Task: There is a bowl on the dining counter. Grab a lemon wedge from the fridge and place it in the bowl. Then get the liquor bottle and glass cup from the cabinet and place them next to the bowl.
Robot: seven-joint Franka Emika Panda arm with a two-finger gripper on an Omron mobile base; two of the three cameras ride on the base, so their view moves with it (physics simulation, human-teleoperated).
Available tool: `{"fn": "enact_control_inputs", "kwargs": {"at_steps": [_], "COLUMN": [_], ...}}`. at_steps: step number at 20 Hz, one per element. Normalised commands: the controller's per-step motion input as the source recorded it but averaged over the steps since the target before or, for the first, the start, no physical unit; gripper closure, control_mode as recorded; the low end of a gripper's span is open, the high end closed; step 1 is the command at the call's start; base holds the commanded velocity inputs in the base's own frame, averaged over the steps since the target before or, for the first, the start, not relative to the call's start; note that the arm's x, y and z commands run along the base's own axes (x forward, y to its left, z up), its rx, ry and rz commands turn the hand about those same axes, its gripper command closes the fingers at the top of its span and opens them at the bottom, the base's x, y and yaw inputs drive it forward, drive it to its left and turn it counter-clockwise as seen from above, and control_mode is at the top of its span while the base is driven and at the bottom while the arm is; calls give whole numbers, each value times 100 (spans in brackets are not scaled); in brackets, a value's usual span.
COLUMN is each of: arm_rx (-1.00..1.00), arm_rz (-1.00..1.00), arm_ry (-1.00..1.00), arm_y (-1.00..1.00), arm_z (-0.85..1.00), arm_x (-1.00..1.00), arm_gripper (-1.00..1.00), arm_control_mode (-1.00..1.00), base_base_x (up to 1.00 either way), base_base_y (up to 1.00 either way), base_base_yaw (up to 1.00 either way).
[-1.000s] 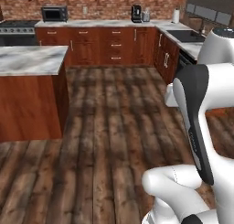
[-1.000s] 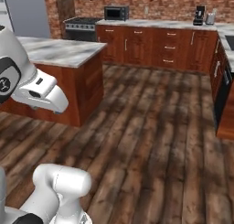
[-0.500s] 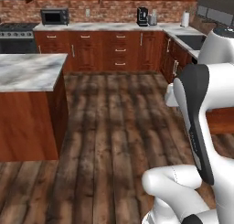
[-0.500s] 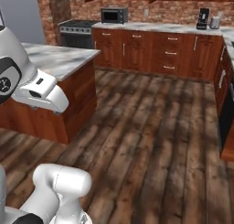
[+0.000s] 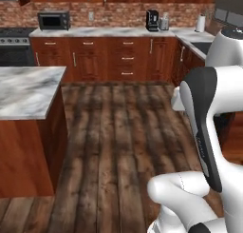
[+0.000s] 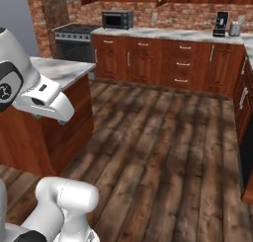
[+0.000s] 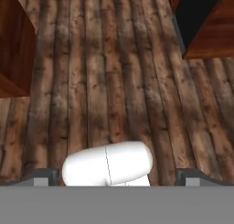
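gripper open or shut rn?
Open and empty. In the hand view the gripper has its two dark fingertips far apart at the bottom corners, with the wood floor beyond.

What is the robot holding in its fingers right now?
Nothing. The gripper is open, its fingers wide apart over the bare wooden floor.

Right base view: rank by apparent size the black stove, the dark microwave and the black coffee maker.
Largest to smallest:
1. black stove with grey top
2. dark boxy microwave
3. slim black coffee maker
All stand along the far wall, so nearness hardly skews it.
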Motion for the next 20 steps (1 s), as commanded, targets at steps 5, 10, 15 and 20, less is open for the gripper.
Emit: {"fn": "enact_control_inputs", "kwargs": {"at_steps": [5,10,15,20], "arm_rx": [0,0,0,0], "arm_rz": [0,0,0,0], "arm_ry": [0,0,0,0], "arm_y": [0,0,0,0], "arm_z": [0,0,0,0], "arm_x": [0,0,0,0], "arm_gripper": [-100,-100,-100,-100], "arm_control_mode": [100,100,100,100], "base_base_x": [100,100,100,100], "base_base_y": [-11,-9,-8,-5], "base_base_yaw": [1,2,2,2]}}
